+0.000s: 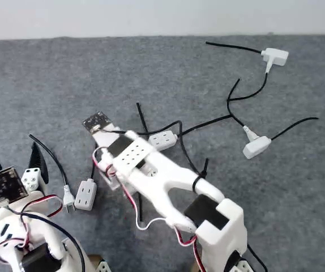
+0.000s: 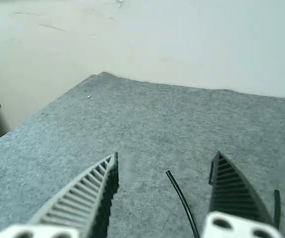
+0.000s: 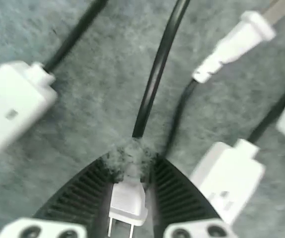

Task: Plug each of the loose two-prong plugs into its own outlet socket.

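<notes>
While the right gripper (image 3: 132,166) pinches the white plastic two-prong plug (image 3: 127,201), its black cord (image 3: 152,84) could twist it loose; left gripper (image 2: 166,159) gapes.

A grey felt counter (image 1: 49,85) carries a loose tangle of black cords (image 1: 208,122). The left arm (image 1: 21,226) sits at the near-left corner, and its left tool (image 1: 14,154) has both black fingers spread wide apart. To its right lies a white outlet socket (image 1: 85,194), with a small 2-prong plug (image 1: 68,198) just beside it on a thin black cord. The right arm (image 1: 168,175) stretches from the near edge toward the centre. A second outlet socket (image 1: 163,140) lies just beyond it. A white connector (image 1: 274,55) lies at the far right, and another white connector (image 1: 257,147) sits nearer.
</notes>
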`<state>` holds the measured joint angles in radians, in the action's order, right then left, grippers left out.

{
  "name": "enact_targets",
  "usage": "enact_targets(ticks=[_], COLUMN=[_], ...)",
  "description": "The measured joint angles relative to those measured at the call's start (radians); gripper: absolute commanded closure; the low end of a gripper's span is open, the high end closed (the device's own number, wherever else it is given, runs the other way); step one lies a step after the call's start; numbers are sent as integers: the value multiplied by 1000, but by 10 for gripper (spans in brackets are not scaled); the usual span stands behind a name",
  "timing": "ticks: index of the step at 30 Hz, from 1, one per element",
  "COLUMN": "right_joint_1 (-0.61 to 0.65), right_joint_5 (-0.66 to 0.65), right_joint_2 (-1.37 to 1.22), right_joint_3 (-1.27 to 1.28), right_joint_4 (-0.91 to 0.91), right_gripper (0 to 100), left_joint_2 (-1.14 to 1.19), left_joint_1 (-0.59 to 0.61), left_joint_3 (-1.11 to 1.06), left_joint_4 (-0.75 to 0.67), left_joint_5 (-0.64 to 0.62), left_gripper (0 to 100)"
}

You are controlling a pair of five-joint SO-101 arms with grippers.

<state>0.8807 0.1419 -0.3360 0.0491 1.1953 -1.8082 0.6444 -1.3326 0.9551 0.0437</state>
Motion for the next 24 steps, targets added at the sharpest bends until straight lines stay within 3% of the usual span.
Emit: enact_targets(ticks=[3, 12, 24], right_joint_1=[-37, -149, -68], right_joint_5=[-68, -247, -414], right_joint_2=[31, 304, 721], right_joint_3=[0, -115, -146], right_joint_4=[28, 92, 130], right_gripper=[991, 991, 991], left_joint_2=[0, 0, 0], left_joint_1=[-8, -196, -595], left_joint_3=[0, 0, 87], left_joint_4=[0, 18, 55], left_joint_5=[0, 37, 129], left_gripper=[702, 702, 702])
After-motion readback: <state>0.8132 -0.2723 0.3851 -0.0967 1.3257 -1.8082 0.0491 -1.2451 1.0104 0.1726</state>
